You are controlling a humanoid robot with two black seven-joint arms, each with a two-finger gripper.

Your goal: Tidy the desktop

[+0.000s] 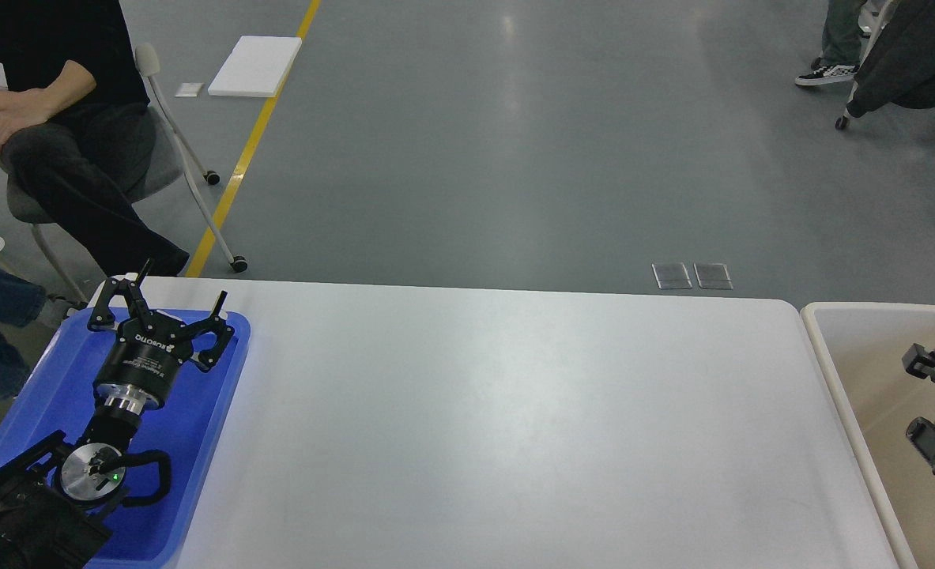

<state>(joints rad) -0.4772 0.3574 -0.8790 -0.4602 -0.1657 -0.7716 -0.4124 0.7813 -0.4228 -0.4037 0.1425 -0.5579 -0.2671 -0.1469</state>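
Desktop (499, 411): white, rounded corners, fills the middle of the head view; nothing visible lying on it.

Left gripper (168, 310): over the blue tray (198, 442) at the desktop's left end, fingers spread apart, holding nothing.

Right gripper (921, 359): over the beige bin (831, 348) at the right edge; dark and partly cut off, grip state cannot be told.

Step in hand, as judged: little seems left on the surface. Any further move can swing the left gripper without lifting it first, as the fingers already clear the tray's rim.

Surface: smooth, slightly glossy.

Room: grey floor, yellow line, white board (255, 66) on the floor; seated person (56, 118) at far left; another person's legs and a wheeled chair at far right.
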